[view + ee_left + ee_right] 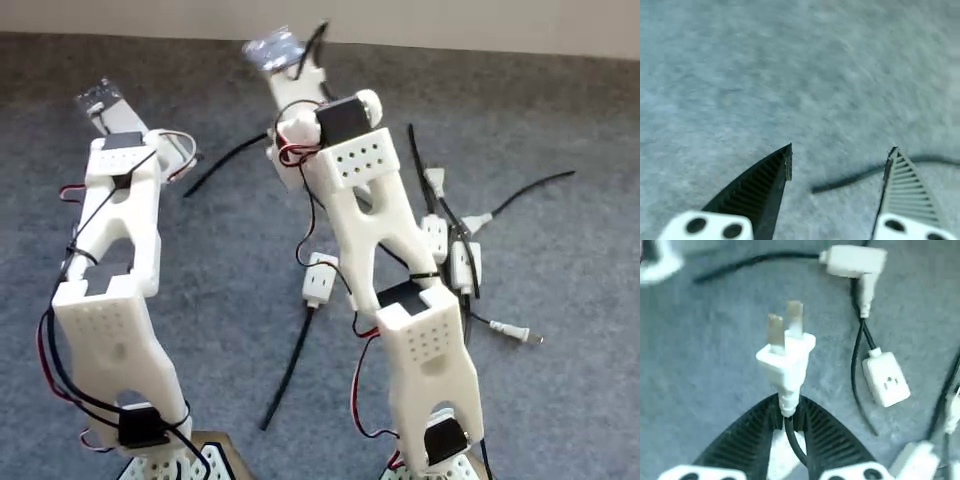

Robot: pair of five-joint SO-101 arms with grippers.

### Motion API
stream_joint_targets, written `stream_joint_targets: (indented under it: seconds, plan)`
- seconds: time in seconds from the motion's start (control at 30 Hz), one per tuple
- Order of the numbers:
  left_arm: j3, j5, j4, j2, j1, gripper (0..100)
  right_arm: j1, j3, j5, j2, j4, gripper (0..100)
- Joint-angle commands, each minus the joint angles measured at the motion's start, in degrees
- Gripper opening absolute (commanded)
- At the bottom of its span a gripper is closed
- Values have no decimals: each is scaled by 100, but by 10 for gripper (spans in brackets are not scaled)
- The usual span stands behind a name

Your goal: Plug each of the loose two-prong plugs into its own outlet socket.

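Observation:
My right gripper (788, 405) is shut on the neck of a white two-prong plug (785, 355), which it holds above the carpet with the prongs pointing away from me. In the high view that gripper (273, 50) is at the far middle, with a black cord trailing from it. A white outlet socket (886, 377) lies on the carpet beyond the plug. My left gripper (840, 155) is open over bare carpet, the end of a black cable (850, 180) lying between its fingers. It sits at the far left (100, 100).
Grey carpet covers the floor. White sockets (322, 278) (435, 238) (465, 265) lie around the right arm, tangled with black cords. A loose plug (510, 330) lies at the right, and other white plugs (435, 180) (478, 220) farther back.

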Motion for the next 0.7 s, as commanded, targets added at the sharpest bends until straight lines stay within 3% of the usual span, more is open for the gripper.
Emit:
stream_joint_targets:
  seconds: [0.0, 0.17, 0.3, 0.5, 0.67]
  plan:
    - [-92, 651, -79, -382, -514, 299, -66, -163, -2198, -84, -312, 5]
    - [-92, 1222, -88, -347, -1103, 299, -453, 426, -4422, -84, -857, 9]
    - [-92, 1407, -88, -338, -1279, 299, -971, 1824, -5451, -84, -1455, 11]
    - [-92, 1407, -88, -338, -1279, 299, -1543, 4066, -6040, -92, -2633, 63]
    - [-92, 1407, -88, -338, -1279, 299, -1376, 4549, -6031, -119, -2888, 110]
